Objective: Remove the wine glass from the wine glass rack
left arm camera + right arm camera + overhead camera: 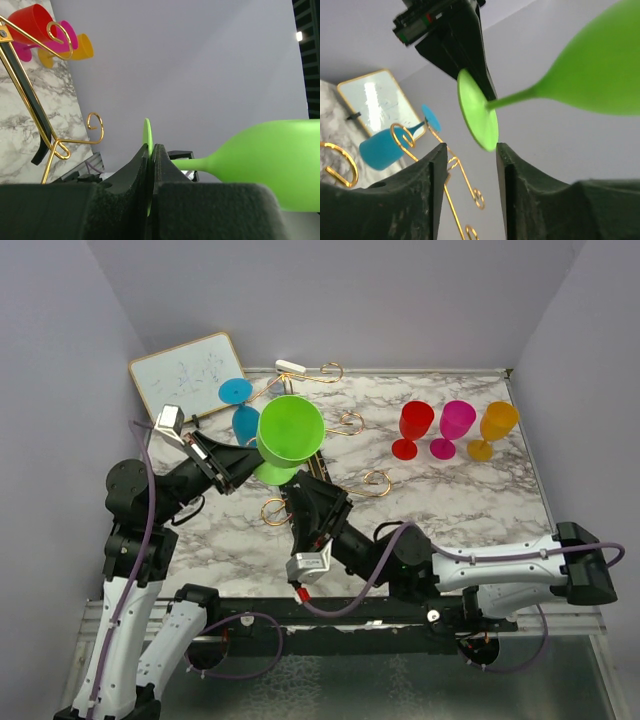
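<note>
My left gripper (248, 457) clamps the green wine glass (290, 432) by its foot, stem rising toward 1 o'clock, mouth upward; my right gripper (303, 492) sits spread apart at its 6 o'clock.

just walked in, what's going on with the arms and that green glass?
The left gripper is shut on the foot of the green wine glass, holding it upright in the air, apparently clear of the gold wine glass rack. The right gripper sits open just below that foot, gripping nothing. A blue glass hangs on the rack. The red glass, magenta glass and orange glass stand on the marble table.
</note>
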Controlling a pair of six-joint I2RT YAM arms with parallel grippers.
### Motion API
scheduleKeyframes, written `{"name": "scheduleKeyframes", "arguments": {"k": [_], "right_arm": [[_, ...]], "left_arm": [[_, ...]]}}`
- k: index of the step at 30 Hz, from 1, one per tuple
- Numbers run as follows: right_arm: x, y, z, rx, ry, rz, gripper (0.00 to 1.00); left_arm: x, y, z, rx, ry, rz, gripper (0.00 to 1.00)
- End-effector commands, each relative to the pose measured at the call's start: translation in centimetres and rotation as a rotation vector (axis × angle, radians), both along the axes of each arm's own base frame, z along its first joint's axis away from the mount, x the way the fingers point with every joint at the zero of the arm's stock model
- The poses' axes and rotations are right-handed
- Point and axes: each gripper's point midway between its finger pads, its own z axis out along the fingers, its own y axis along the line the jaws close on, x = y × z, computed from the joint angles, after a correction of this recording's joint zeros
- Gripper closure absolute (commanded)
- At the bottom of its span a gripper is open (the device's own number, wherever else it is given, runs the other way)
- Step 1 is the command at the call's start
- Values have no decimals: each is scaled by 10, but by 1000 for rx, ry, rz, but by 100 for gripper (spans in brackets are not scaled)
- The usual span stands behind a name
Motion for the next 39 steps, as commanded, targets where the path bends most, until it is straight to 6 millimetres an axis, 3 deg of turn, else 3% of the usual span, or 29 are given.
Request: {"name": "scheduleKeyframes", "arguments": {"k": [1, 4, 6, 8, 10, 11, 12, 16, 20, 22, 24, 27, 29, 32, 39], "right_arm": [[4, -47, 6, 87, 170, -87, 53], [6, -72, 0, 85, 328, -92, 48], [7, -87, 2, 125, 442, -86, 52], [7, -101, 12, 187, 545, -74, 65], [9, -112, 27, 281, 668, -73, 90], [13, -119, 33, 330, 715, -105, 98], [18, -126, 40, 369, 745, -154, 99], [31, -125, 54, 370, 851, -249, 99], [62, -123, 76, 407, 1051, -202, 99], [60, -113, 89, 406, 1160, -129, 99], [35, -91, 102, 351, 1278, 31, 91], [-7, -67, 122, 278, 1401, 289, 66], [-23, -60, 124, 243, 1429, 390, 54], [-32, -56, 114, 196, 1460, 418, 49], [-20, -42, 72, 132, 1516, 294, 48]], "left_arm": [[-2, 9, 15, -12, -97, 76, 100], [-1, 20, 18, 36, -149, 160, 100], [-2, 28, 21, 83, -195, 226, 100], [-4, 37, 22, 138, -239, 285, 100], [-8, 46, 20, 195, -279, 338, 100], [-10, 50, 17, 226, -287, 362, 100], [-13, 55, 14, 255, -298, 383, 100], [-23, 69, -6, 365, -300, 443, 100], [-29, 79, -24, 432, -270, 477, 100], [-29, 82, -32, 462, -254, 483, 100], [-27, 83, -38, 498, -244, 481, 100], [-25, 83, -40, 534, -239, 468, 100], [-24, 82, -39, 541, -245, 464, 100], [-23, 82, -36, 540, -256, 464, 100], [-22, 78, -31, 521, -276, 450, 100]]}}
